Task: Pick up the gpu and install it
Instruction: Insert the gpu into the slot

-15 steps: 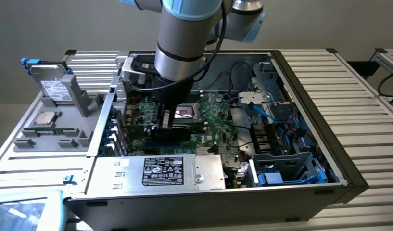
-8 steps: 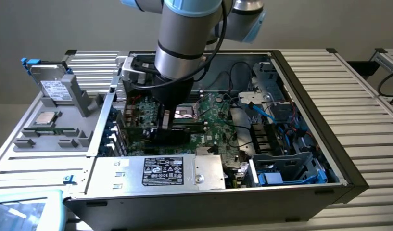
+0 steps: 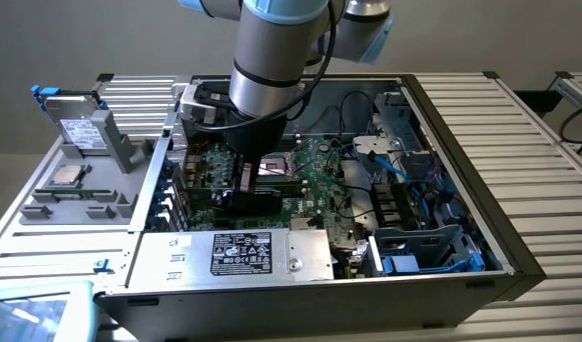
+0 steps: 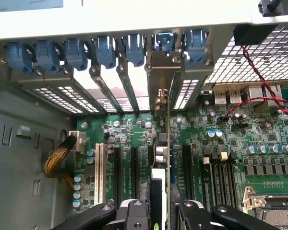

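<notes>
Green-edged gpu (image 4: pixel 168 143), upright and edge-on, gripped by the gripper (image 4: pixel 163 211), jaws closed on it. Stands along a motherboard (image 4: pixel 221 153) slot, bracket toward the case's rear openings (image 4: pixel 134 96), apparently aligned for seating.

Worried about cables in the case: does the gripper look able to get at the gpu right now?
Likely yes: the gripper is closed on the gpu, which stands on edge over the motherboard; the red cables lie well clear of it.
</notes>
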Robot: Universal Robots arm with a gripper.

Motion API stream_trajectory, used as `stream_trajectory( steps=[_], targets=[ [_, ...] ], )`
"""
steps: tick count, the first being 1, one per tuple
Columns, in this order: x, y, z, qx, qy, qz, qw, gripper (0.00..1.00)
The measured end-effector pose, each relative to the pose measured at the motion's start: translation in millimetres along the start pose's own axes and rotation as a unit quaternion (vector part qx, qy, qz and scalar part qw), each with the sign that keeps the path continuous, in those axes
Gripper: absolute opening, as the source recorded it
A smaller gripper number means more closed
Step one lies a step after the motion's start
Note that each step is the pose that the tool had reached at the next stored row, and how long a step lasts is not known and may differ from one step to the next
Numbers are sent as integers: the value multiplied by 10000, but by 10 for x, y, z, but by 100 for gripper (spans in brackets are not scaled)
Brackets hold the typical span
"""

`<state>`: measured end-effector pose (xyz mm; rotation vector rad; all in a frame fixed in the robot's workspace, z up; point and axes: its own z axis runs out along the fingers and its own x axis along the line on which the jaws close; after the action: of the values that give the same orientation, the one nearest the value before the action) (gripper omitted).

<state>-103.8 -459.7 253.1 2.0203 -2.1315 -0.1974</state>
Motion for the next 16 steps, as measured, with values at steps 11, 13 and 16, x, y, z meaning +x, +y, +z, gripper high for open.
stream_trajectory(
  steps=[11,13,16],
  targets=[
    [2,2,0,46,44,-36,10000,27],
    [2,1,0,80,52,-42,9999,27],
    [-2,-1,0,81,53,-43,9999,27]
  ],
)
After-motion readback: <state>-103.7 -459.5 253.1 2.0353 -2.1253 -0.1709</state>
